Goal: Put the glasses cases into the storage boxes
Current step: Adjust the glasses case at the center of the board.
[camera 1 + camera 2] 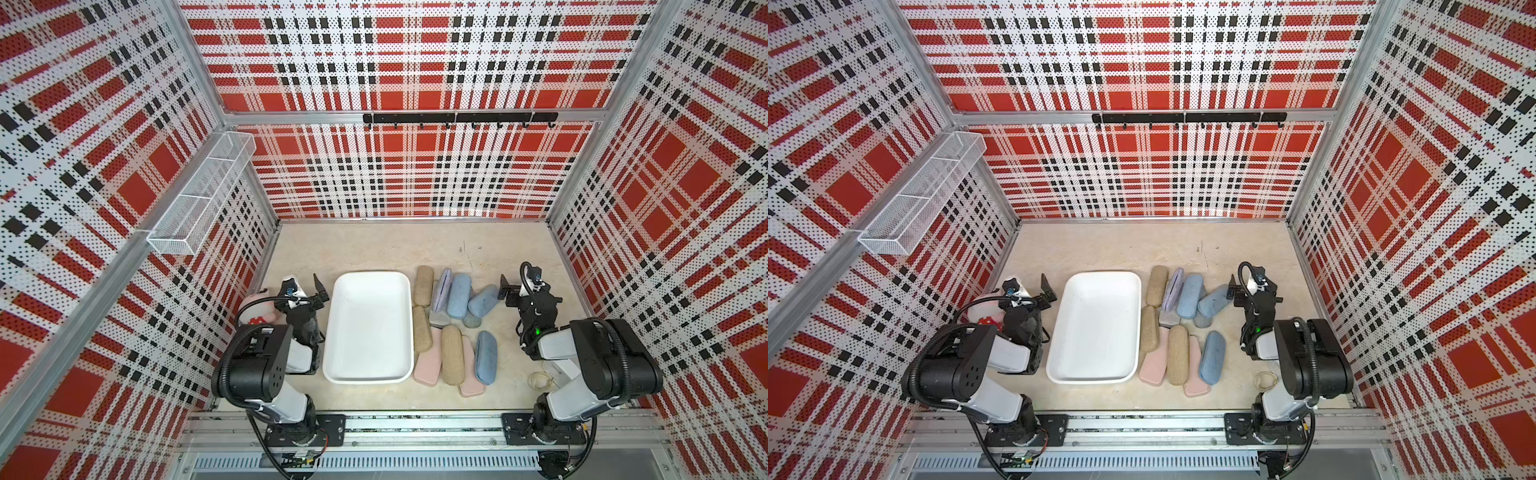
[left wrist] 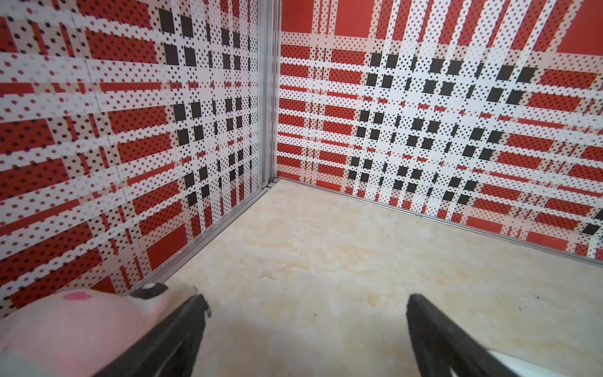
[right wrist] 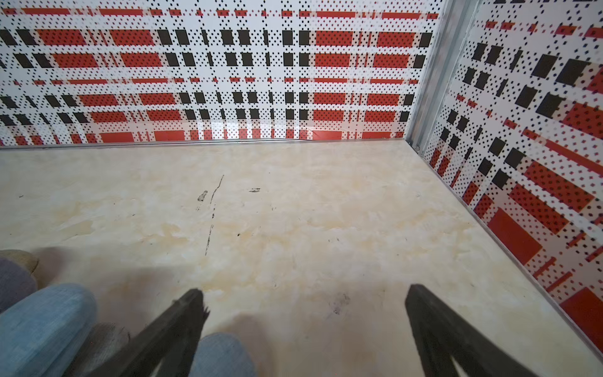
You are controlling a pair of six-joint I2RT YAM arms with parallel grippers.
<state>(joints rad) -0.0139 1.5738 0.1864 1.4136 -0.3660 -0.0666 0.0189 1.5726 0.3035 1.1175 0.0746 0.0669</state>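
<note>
The white storage box [image 1: 370, 273] [image 1: 1102, 273] sits mid-table with nothing in it. To its right lie several glasses cases: tan [image 1: 423, 286], lavender [image 1: 441, 289], light blue [image 1: 459, 295] [image 3: 42, 326], pink [image 1: 427, 365] and a boxy grey one [image 1: 439, 318]. My left gripper [image 1: 322, 291] [image 2: 305, 300] hangs open at the box's far left corner, over bare table. My right gripper [image 1: 505, 289] [image 3: 303, 293] is open just right of the cases, and the end of a blue case [image 1: 483, 300] [image 3: 222, 355] lies below its jaws, untouched.
A pink plush toy [image 1: 259, 309] [image 2: 75, 323] lies by the left wall, beside my left arm. A white wire-mesh basket [image 1: 199, 195] hangs on the left wall and a black hook rail [image 1: 459, 117] on the back wall. A thin cord loop [image 1: 540, 379] lies near my right arm's base.
</note>
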